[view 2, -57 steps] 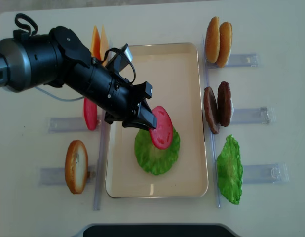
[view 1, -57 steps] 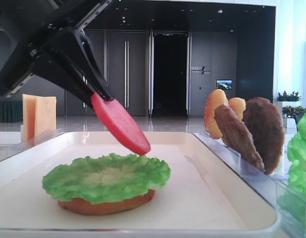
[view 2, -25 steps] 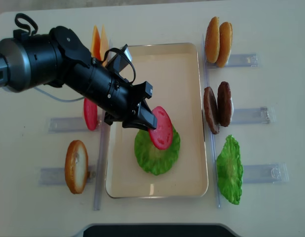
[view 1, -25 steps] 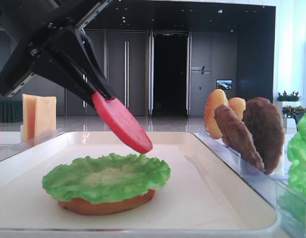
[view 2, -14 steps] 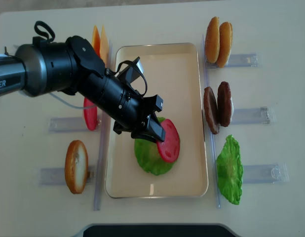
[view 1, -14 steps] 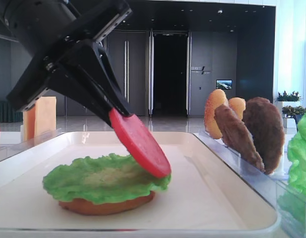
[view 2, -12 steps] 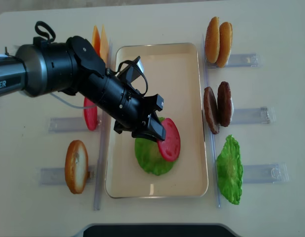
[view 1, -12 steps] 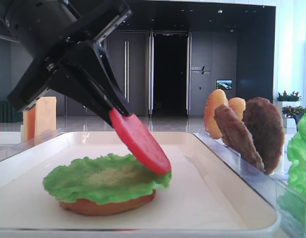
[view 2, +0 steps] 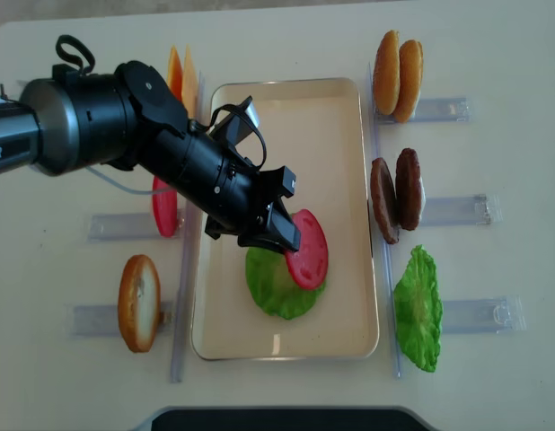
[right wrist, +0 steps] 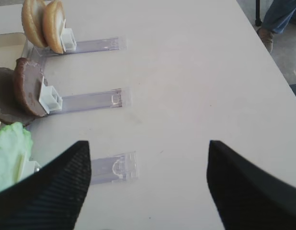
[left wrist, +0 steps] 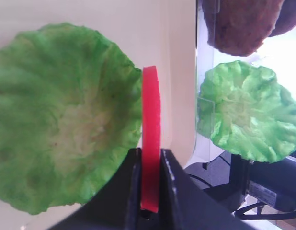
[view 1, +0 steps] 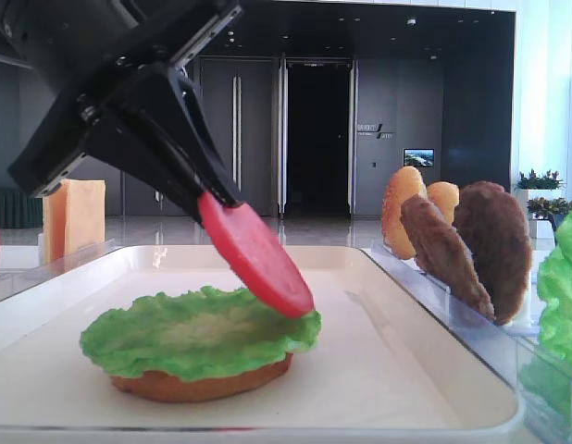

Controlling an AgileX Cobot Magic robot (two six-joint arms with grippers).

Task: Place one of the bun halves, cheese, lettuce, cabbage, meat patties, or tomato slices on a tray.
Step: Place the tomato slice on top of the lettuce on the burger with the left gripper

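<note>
- L gripper (view 2: 276,232): jaws clamped on edge of a tomato slice (view 2: 307,250); in the L wrist view the slice (left wrist: 151,158) is seen edge-on, pinched between the two black fingers (left wrist: 132,182).
- Held slice: tilted, upper edge in the jaws, lower edge down at the right-hand rim of the lettuce leaf (view 1: 198,328); side view shows it (view 1: 255,253) slanting down to the right, tip at or just above the leaf; contact cannot be told.
- Lettuce: flat, ruffled, lying on an orange-brown bun base (view 1: 201,384) near middle of the tray (view 2: 340,162); bun base hidden under the leaf from above.
- L arm (view 2: 98,121): reaches in from the left, crossing the tray's left rim.
- Left of tray: second tomato slice (view 2: 163,206) upright in a clear holder (view 2: 116,225); cheese slices (view 2: 180,76) upright toward the far end; one bun half (view 2: 138,303) standing in a nearer holder.
- Right of tray: two bun halves (view 2: 397,75) upright at the far end; two meat patties (view 2: 396,197) upright in the mid holder; second lettuce leaf (view 2: 417,308) in the near holder.
- R gripper (right wrist: 148,184): fingers (right wrist: 57,184) spread well apart, nothing between them; hangs over bare table (right wrist: 196,72) right of the holders, well apart from the tray.
</note>
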